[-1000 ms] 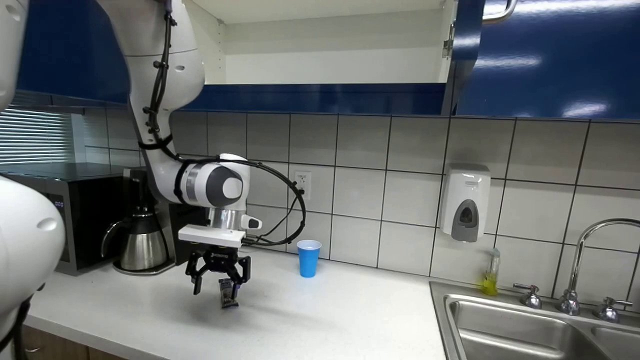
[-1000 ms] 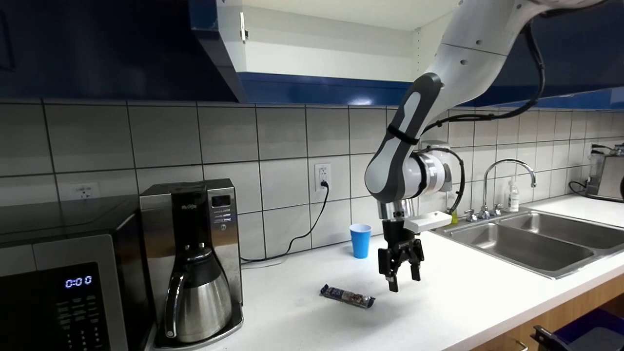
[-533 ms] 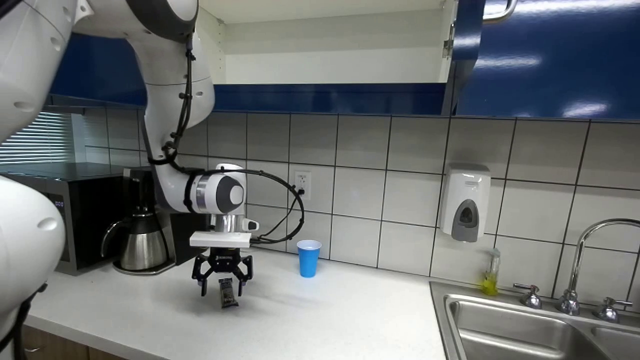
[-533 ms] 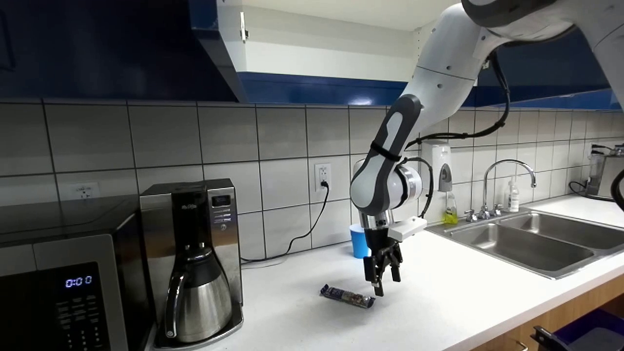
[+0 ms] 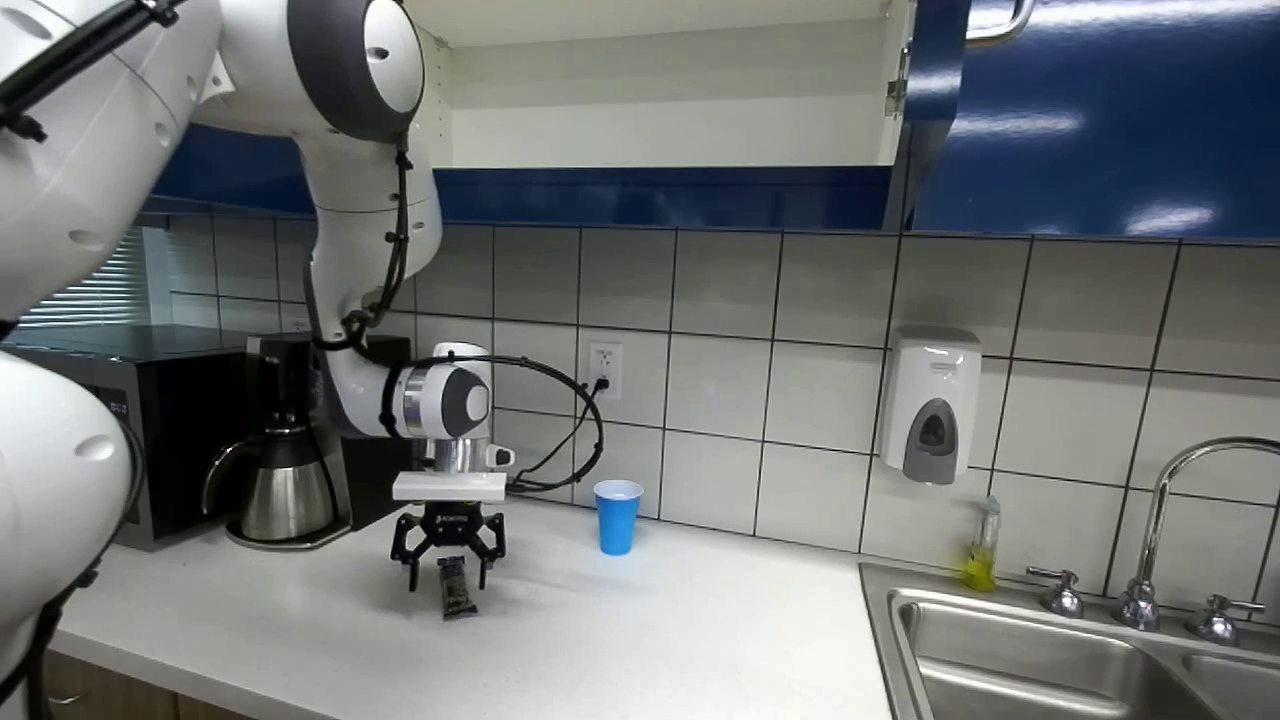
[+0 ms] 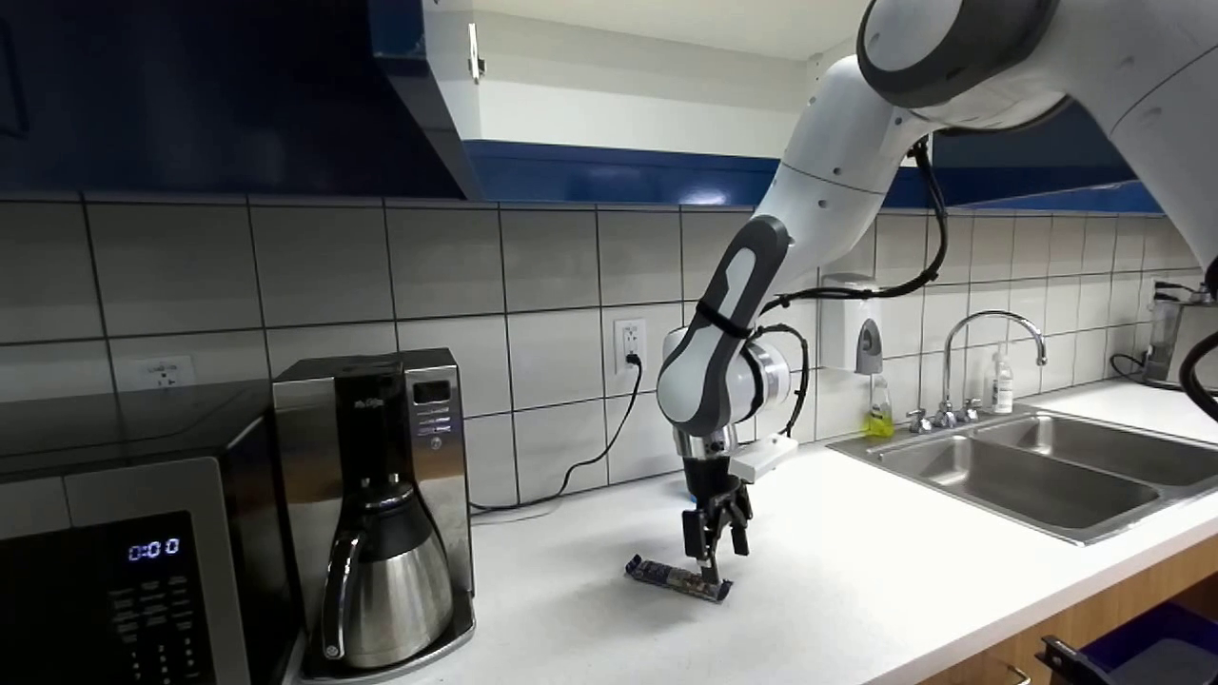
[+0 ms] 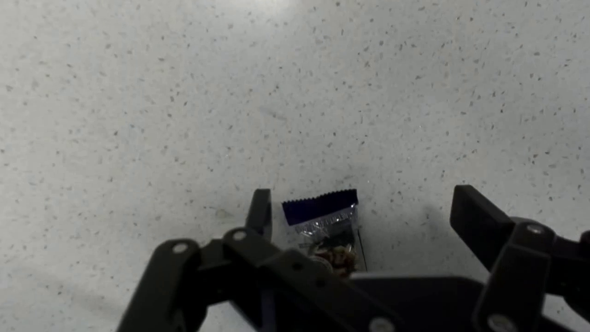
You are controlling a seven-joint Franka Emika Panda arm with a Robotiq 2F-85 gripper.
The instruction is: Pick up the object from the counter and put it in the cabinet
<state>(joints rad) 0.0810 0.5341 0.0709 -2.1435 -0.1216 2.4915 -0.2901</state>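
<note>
The object, a dark wrapped snack bar (image 5: 457, 590), lies flat on the white counter (image 5: 650, 650); it also shows in an exterior view (image 6: 666, 576) and in the wrist view (image 7: 329, 223). My gripper (image 5: 448, 587) is open and points down, low over the bar's end nearest the sink (image 6: 725, 566). In the wrist view the bar's purple end lies between the spread fingers (image 7: 362, 198), closer to the left finger and apart from both. The rest of the bar is hidden there by the gripper. The blue cabinet (image 5: 650, 195) above stands open with a white interior.
A blue cup (image 5: 618, 520) stands near the tiled wall, mostly hidden behind the arm in an exterior view. A coffee maker (image 6: 442, 514) and microwave (image 6: 205, 609) stand to one side. The steel sink (image 5: 880, 640) is at the other side. A cabinet door (image 5: 1100, 130) hangs open.
My gripper has moved down and across the counter toward the bar, and has turned a little. Its fingers have stayed open. The bar and cup have not moved.
</note>
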